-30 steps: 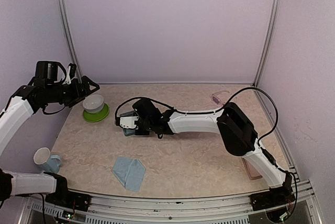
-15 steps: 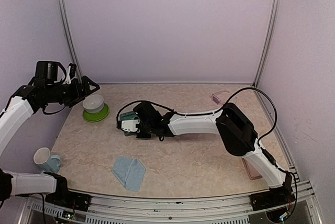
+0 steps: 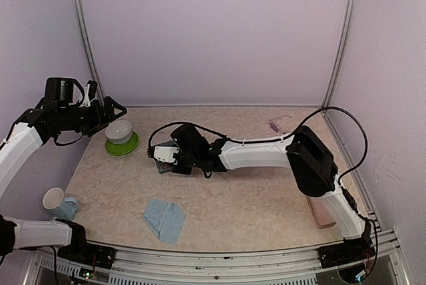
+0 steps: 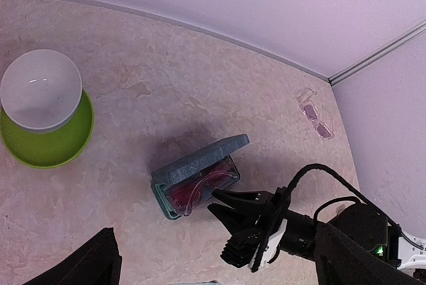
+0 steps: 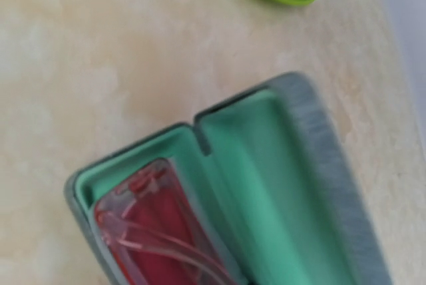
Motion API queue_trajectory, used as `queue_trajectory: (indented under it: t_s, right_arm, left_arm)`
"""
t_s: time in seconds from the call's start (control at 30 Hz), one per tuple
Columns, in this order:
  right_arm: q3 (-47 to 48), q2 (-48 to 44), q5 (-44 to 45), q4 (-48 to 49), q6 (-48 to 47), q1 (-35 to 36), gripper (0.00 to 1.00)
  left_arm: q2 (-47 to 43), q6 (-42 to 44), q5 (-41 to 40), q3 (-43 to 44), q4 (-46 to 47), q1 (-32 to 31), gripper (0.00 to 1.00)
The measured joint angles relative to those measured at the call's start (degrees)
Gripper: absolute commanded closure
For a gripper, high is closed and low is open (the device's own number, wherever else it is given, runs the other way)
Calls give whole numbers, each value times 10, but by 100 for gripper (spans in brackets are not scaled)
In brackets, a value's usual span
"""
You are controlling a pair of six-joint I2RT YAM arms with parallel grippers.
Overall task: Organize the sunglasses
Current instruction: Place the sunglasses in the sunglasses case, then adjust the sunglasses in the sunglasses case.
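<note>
An open blue-grey case (image 4: pixel 200 157) with a green lining (image 5: pixel 266 185) lies left of the table's middle. The pink-red sunglasses (image 4: pixel 198 190) lie folded in its tray (image 5: pixel 150 238). In the left wrist view my right gripper (image 4: pixel 212 200) points at the case's near side, its fingers slightly parted and holding nothing. From above it covers most of the case (image 3: pixel 160 168). The pale sunglasses (image 3: pixel 276 125) rest by the back right corner (image 4: pixel 315 113). High over the left edge, my left gripper (image 3: pixel 112 114) hangs wide open and empty.
A white bowl (image 3: pixel 120 130) sits on a green plate (image 3: pixel 124 146) left of the case. A light-blue cloth (image 3: pixel 164 220) lies near the front. A white cup (image 3: pixel 53 198) stands at the front left. A pink case (image 3: pixel 323 213) lies at the right front, behind my right arm.
My right gripper's fingers have parted a little at the case and the hand has shifted slightly. The pink-red sunglasses lie free in the case. The left arm has stayed still.
</note>
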Motion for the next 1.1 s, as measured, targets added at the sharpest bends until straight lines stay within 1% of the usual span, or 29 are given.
queue_trajectory:
  t_s: [0.3,0.6,0.7,0.9,1.1]
  right_arm:
    - [-84,-76,-27,23,89,-7,80]
    - [-148,-120,-53,36,183,-33,88]
    - [-150,-121,-68,36,210,-40,91]
    - [-147,-120,-98,34,257,-41,94]
    - [-111,-104,-123,30,285,-41,95]
  left_arm:
    - [-1,0,0,0,0,0,1]
    - [-1,3,4,-3,1,0,2]
    - [-1,3,6,-5,2,0,2]
    - [-1,3,9,-8,4,0,2]
    - [-1,4,9,-8,4,0,2]
